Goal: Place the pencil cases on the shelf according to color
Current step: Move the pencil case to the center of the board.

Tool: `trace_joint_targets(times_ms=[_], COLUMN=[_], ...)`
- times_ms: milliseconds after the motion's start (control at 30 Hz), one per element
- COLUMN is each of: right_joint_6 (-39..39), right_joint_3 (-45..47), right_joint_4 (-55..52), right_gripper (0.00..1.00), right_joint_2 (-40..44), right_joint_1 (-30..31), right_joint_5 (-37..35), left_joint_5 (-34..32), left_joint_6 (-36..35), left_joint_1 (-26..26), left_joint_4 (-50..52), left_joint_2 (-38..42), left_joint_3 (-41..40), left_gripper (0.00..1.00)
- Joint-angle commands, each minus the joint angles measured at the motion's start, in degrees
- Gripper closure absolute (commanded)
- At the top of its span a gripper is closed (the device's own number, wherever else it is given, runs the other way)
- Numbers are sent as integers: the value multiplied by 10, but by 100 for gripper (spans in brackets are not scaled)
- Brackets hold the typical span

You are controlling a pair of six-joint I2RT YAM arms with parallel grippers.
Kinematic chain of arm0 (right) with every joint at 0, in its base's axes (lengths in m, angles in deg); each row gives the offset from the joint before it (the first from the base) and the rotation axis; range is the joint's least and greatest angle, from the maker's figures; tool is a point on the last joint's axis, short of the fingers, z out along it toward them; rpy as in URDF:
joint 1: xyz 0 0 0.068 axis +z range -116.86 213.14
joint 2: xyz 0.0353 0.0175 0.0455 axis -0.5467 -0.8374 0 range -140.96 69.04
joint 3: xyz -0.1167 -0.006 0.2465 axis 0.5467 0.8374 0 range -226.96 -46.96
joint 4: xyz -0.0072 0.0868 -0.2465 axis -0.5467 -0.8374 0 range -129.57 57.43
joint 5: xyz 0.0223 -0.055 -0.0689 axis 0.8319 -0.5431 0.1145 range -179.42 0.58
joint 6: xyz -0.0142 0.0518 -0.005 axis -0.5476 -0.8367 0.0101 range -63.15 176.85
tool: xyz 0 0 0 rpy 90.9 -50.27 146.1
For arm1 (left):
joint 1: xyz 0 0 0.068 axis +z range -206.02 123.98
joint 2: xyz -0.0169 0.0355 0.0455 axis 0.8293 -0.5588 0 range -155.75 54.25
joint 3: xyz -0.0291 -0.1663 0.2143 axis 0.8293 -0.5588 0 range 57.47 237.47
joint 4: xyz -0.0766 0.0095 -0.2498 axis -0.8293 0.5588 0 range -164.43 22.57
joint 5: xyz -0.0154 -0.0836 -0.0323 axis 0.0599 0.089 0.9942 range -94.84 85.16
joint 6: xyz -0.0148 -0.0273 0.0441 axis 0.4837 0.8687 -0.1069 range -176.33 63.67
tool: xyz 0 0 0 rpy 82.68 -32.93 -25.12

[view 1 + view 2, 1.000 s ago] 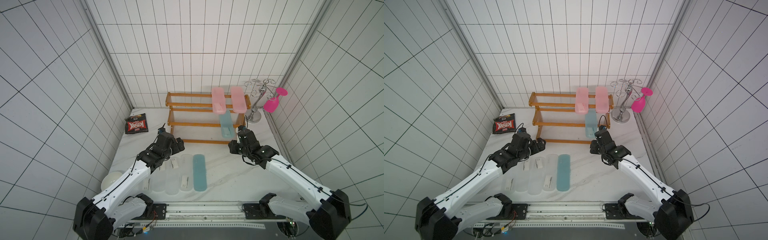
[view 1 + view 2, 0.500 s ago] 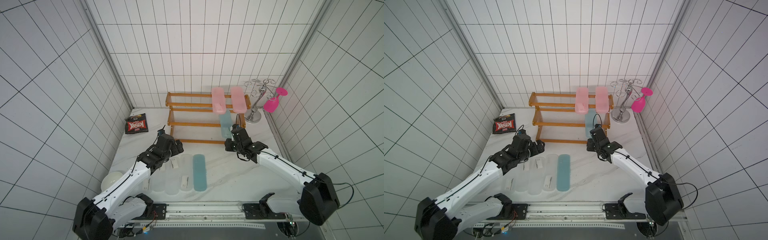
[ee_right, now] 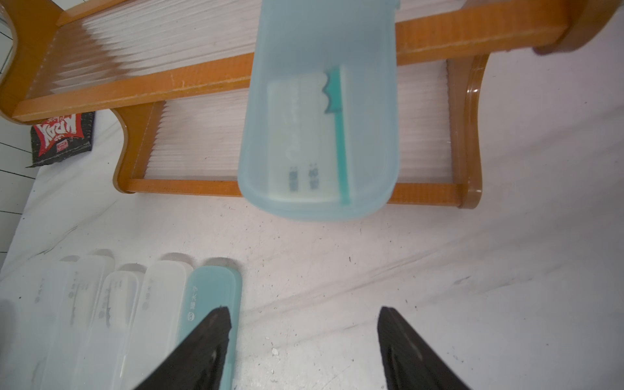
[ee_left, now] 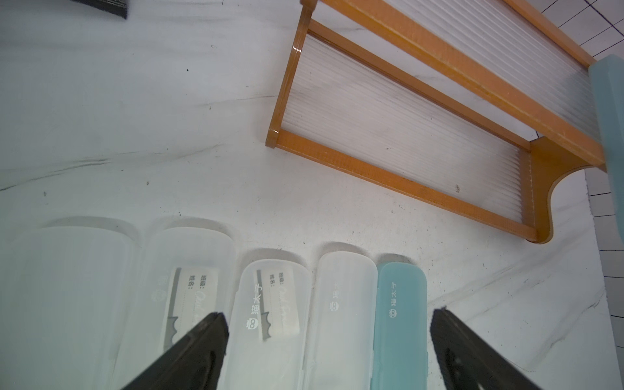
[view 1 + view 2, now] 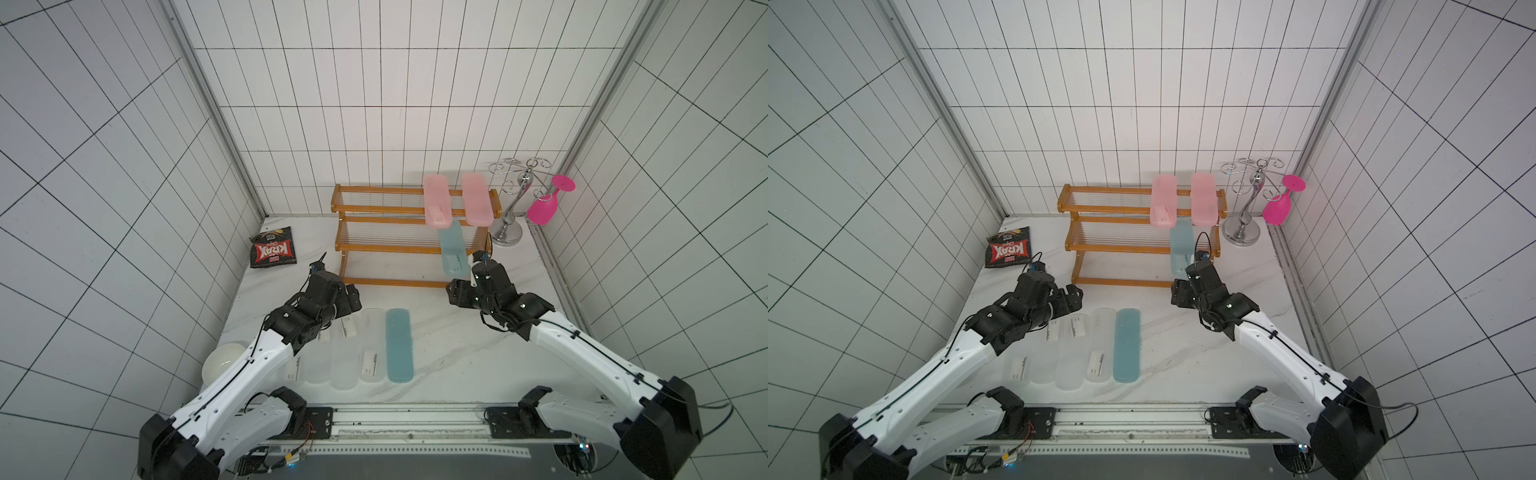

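The shelf (image 5: 386, 248) (image 5: 1121, 248) stands at the back. Two pink pencil cases (image 5: 436, 205) lie on its top tier. A teal case (image 5: 452, 251) (image 3: 320, 111) lies on the middle tier and overhangs the front rail. Another teal case (image 5: 399, 351) (image 4: 398, 324) lies on the table beside a row of several clear cases (image 5: 345, 353) (image 4: 341, 304). My right gripper (image 5: 457, 291) (image 3: 304, 312) hovers open and empty, just in front of the overhanging teal case. Over the far ends of the table cases, my left gripper (image 5: 351, 297) (image 4: 327, 317) is wide open and empty.
A black and red snack bag (image 5: 273, 253) lies left of the shelf. A chrome cup stand (image 5: 509, 224) holding a magenta goblet (image 5: 542, 210) is right of it. A white bowl (image 5: 224, 361) sits under the left arm. Tiled walls close three sides.
My right gripper was shut by the shelved teal case; it has since drawn slightly away from it and opened. The left arm has barely moved.
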Motion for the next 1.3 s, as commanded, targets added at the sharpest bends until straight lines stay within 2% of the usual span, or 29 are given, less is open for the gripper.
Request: trace_joint_targets(times_ms=[0,100,233,367,600,1067,1267], right_joint_6=[-45,-84,-140,-176,-199,-177,-207], right_joint_3=[45,74,93,82,16,-80,-69], right_joint_4=[-36,-21,14,44,64,31,-43], right_gripper=[21,17,12,8,6,5,5], right_joint_2=[17,25,-1,-62,-195,-342,-335], right_joint_1=[47,101,156,216,282,317,314], right_joint_5=[-25,-50,-60,-73,-74,-41,-89], left_joint_5=[-25,-56,-62,-41,-40,22,17], left_joint_6=[9,29,31,42,52,49,44], left_joint_1=[-1,7,46,75,79,79,79], left_joint_4=[24,23,28,24,6,-15,-13], left_joint_2=[28,57,85,81,49,-3,10], left_joint_3=[-9,-29,-39,-54,-69,-74,-76], left_gripper=[2,2,2,2,2,2,2])
